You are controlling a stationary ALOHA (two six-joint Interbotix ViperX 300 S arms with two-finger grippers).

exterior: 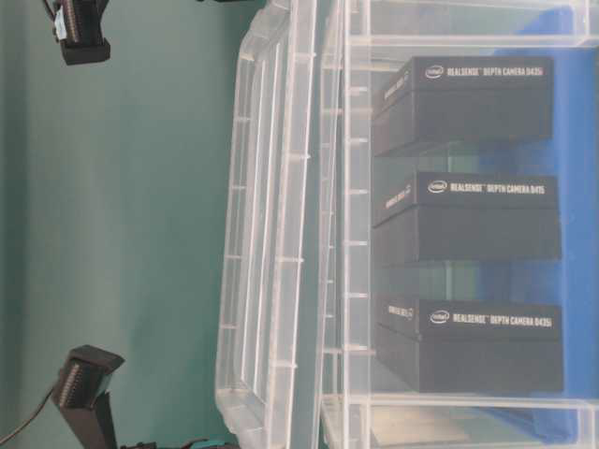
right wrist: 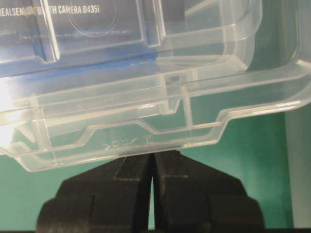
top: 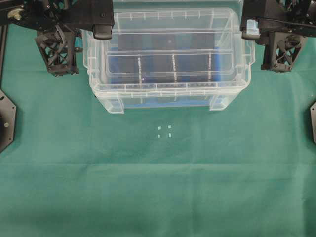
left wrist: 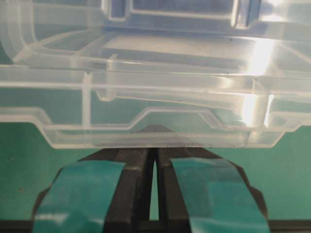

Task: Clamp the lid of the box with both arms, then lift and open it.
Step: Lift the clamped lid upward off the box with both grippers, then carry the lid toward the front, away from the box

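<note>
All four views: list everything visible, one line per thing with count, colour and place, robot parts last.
lid: one, clear, raised above the tub, each end held up by a gripper.
box: one, clear with a blue bottom, upper middle of the cloth.
camera packs: three, black, side by side inside the box.
white marks: four, small, on the cloth in front of the box.
cloth: one, green, covering the table.
left gripper: one, black with teal tape, closed under the lid's left end.
right gripper: one, black, closed under the lid's right end.
</note>
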